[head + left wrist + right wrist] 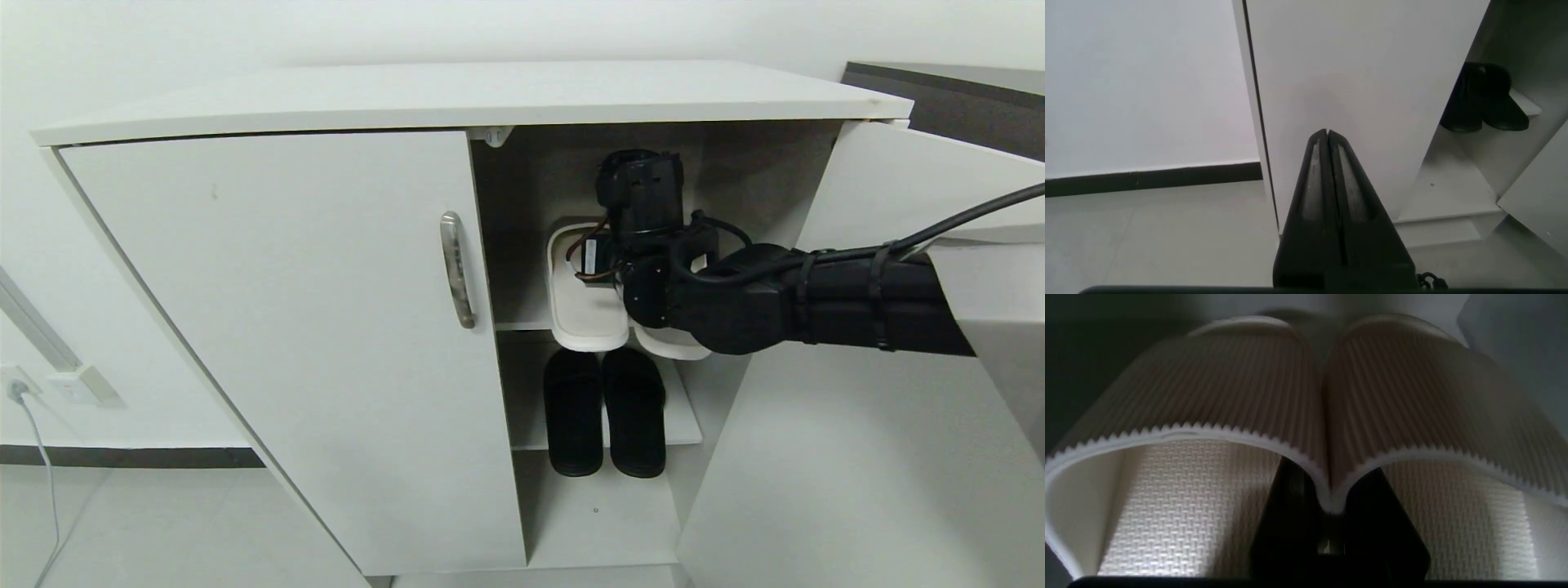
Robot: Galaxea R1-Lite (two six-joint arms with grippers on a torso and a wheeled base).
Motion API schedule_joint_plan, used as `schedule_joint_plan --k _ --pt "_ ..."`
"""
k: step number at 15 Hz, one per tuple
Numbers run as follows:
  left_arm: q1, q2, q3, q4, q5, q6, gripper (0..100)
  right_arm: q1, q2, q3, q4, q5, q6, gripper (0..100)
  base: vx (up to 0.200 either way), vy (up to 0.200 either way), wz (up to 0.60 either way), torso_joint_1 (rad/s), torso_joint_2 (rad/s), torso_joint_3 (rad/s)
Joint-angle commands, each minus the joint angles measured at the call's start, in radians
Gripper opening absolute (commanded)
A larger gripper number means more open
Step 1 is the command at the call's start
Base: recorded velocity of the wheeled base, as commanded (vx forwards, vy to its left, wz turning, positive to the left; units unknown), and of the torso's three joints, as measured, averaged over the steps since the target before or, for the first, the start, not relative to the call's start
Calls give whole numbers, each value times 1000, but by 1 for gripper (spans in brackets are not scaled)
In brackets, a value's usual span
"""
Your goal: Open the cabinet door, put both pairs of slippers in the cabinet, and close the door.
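Note:
The cabinet (pixel 457 94) has its right door (pixel 882 188) swung open and its left door (pixel 286 327) closed. A pair of white slippers (pixel 584 314) lies on the upper shelf, heels over the shelf's front edge. My right arm (pixel 784 298) reaches into that compartment. My right gripper (pixel 1331 518) is shut on the two inner straps of the white slippers (pixel 1225 392), pinching them together. A pair of black slippers (pixel 604 412) rests side by side on the shelf below. My left gripper (pixel 1328 135) is shut on nothing, low in front of the closed door (pixel 1355 73), with the black slippers (pixel 1482 102) beyond.
A metal handle (pixel 457 269) runs down the closed left door's inner edge. The bottom compartment (pixel 596 514) holds nothing. The open door panel (pixel 816 474) stands close under my right arm. A wall socket with a cable (pixel 16 392) is at the far left; grey floor (pixel 1167 237) lies before the cabinet.

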Motion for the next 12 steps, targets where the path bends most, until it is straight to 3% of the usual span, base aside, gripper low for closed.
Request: schedule_joint_plan --k 1,12 --pt "0 0 0 0 0 0 0 -18 31 -39 -1 7 -7 0 0 0 0 0 0 0" --pt "0 0 0 0 0 0 0 -45 98 -127 19 39 -41 0 0 0 0 0 0 0"
